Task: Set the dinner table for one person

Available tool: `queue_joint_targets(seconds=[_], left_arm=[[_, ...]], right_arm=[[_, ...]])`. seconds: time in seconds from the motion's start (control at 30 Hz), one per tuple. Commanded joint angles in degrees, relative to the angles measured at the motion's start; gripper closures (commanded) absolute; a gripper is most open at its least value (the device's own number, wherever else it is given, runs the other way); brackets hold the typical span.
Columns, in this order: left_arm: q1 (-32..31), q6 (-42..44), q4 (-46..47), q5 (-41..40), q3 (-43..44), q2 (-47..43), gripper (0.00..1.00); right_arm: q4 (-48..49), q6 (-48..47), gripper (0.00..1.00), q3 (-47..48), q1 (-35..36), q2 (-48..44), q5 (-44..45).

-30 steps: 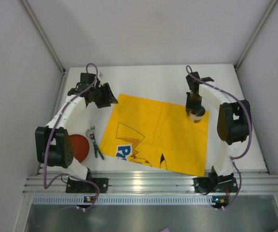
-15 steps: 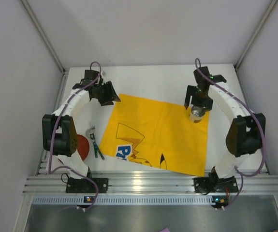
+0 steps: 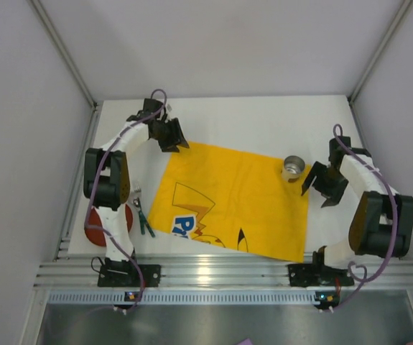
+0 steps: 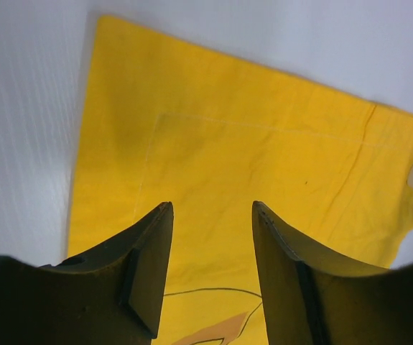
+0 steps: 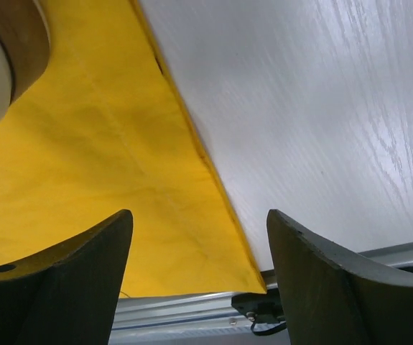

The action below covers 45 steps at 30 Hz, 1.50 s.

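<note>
— Start with the biggest thing. Where is the dinner table (image 3: pixel 242 115)?

— It fills the floor of the enclosure between pale grey walls. It is a flat white surface with a faint grain, and a ribbed aluminium rail (image 3: pixel 228 272) runs along its near edge, where both arm bases are bolted. Much of its middle lies under a yellow cloth (image 3: pixel 242 208) that sits askew and carries a black and blue cartoon print.

— And the arms?

— The left arm (image 3: pixel 105 172) bends out to the cloth's far left corner. Its jaws stand moderately apart above the yellow fabric, with nothing between them. They do not touch the cloth. The right arm (image 3: pixel 371 194) curls in at the cloth's right edge, its jaws wide apart and empty.

— What is hard to see?

— A red plate (image 3: pixel 91 233) at the near left is mostly hidden behind the left arm. A metal cup (image 3: pixel 293 168) stands upright on the cloth's far right corner, just beside the right jaws but apart from them. Both wrist views cut it off at the frame edge.

— Anything smaller?

— A fork (image 3: pixel 136 192) and a green-handled utensil (image 3: pixel 146 225) lie left of the cloth. The second is too small to identify.
</note>
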Motion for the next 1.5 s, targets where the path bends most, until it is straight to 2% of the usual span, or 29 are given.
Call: queue_joint_targets(seconds=[0.0,0.13,0.3,0.5,0.57,0.63,0.67,0.7,0.73,0.8,1.3,1.47], left_arm=[[0.16,1.32,-1.62,-1.67,7.42,3.62,0.47],[0.25,2.20,-3.47,-3.43,12.27,7.23,0.47],[0.42,2.91,-4.79,-4.48,13.95,9.86,0.47],[0.86,4.23,-5.67,-5.62,11.59,10.66,0.53],[0.95,4.49,-5.59,-5.89,10.79,10.49,0.57],[1.04,4.67,-5.58,-6.06,9.82,10.49,0.71],[1.12,4.67,-5.58,-6.33,9.56,10.66,0.77],[1.30,4.67,-5.58,-6.33,9.21,10.75,0.88],[1.65,4.49,-5.67,-6.42,9.12,10.75,0.93],[2.18,4.14,-6.02,-7.55,9.20,11.19,1.00],[9.30,2.03,-7.25,-13.71,10.17,9.69,1.00],[9.21,0.81,-8.22,-15.37,9.83,6.37,1.00]], right_arm=[[6.05,-1.30,0.26,2.13,-2.72,3.14,-2.64],[8.59,-2.53,0.30,5.90,-3.25,8.41,-1.76],[11.84,-3.06,0.36,7.76,-3.16,15.45,-1.93],[14.75,-3.76,0.66,8.55,-2.47,22.13,-3.87],[15.02,-4.03,0.78,9.60,-2.02,24.24,-3.69],[15.02,-4.20,0.91,10.92,-1.58,26.16,-3.69],[15.10,-4.20,0.94,11.36,-1.50,26.70,-3.69],[15.02,-4.20,0.98,11.89,-1.41,27.23,-3.69],[15.02,-4.20,1.00,13.02,-1.41,28.28,-3.78],[14.75,-4.20,1.00,14.43,-1.32,29.25,-3.69],[8.08,-4.64,1.00,36.83,-0.18,40.94,-5.19],[7.81,-4.82,0.98,37.65,0.61,41.39,-5.10]])
